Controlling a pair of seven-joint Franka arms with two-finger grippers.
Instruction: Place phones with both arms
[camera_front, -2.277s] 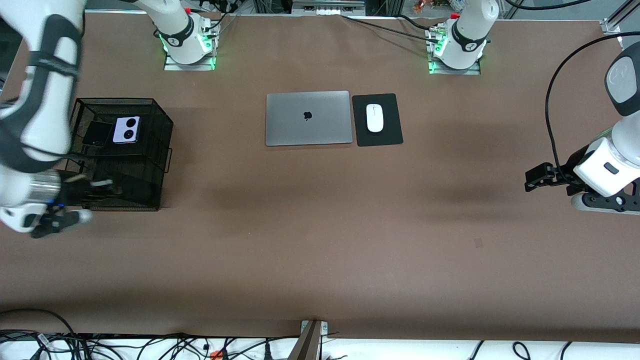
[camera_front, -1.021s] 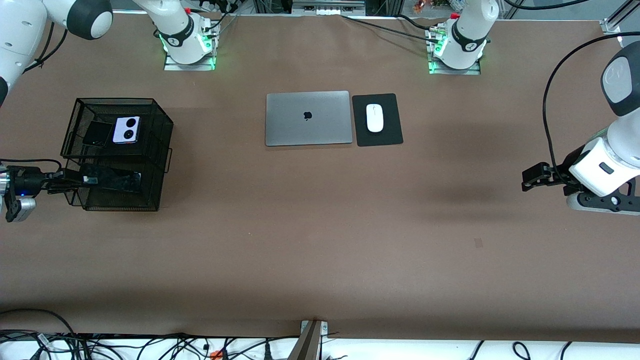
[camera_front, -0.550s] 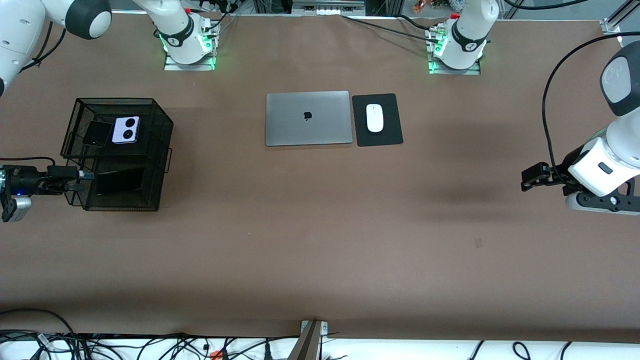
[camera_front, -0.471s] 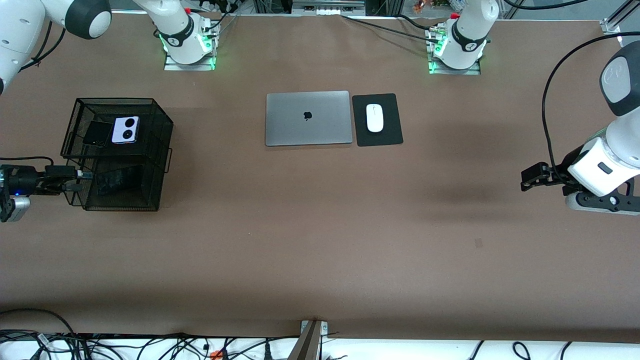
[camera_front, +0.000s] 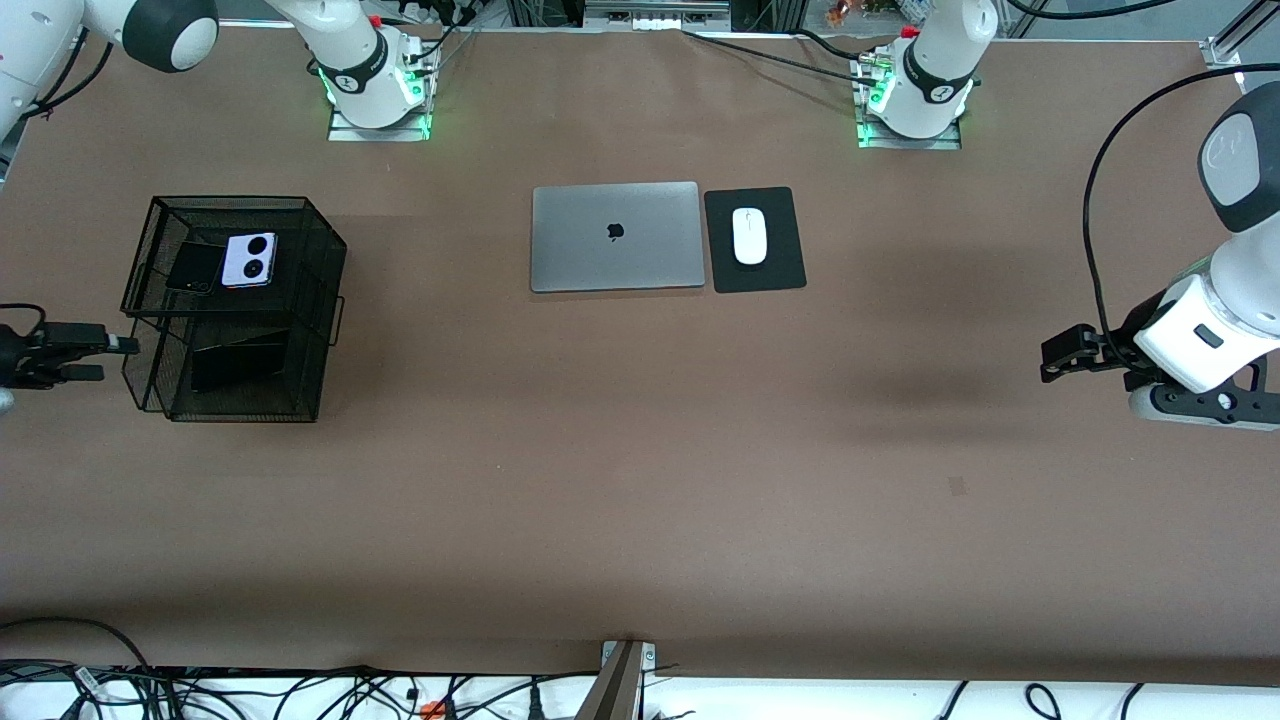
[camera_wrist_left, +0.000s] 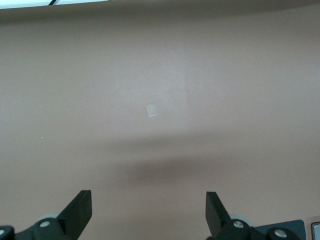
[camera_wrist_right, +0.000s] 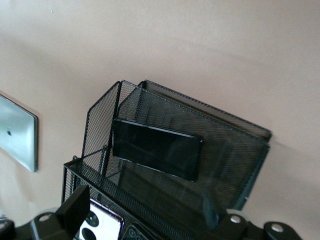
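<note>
**Fig.: R gripper backed off rack; slab phone left in lower tier**

Since a second ago the right gripper (camera_front: 95, 358) has let go of the slab phone (camera_wrist_right: 156, 148) and drawn back clear of the mesh rack (camera_front: 325, 262); jaws now apart, empty, just outside the rack's end wall. Slab lies in the lower tier directly ahead of it. Black flip phone (camera_front: 194, 267) and lilac flip phone (camera_front: 250, 260) sit side by side, touching, on the top tier, above and ahead of that gripper.

Handling (judged): phones rigid, light, glossy, so slip-prone and glass-faced; grip across long edges, not faces.

Left gripper (camera_front: 1068, 352) waits, jaws apart, over bare brown table (camera_front: 640, 470), w/ laptop (camera_front: 615, 237) and mouse (camera_front: 749, 236) well apart from it. Ample free room.
</note>
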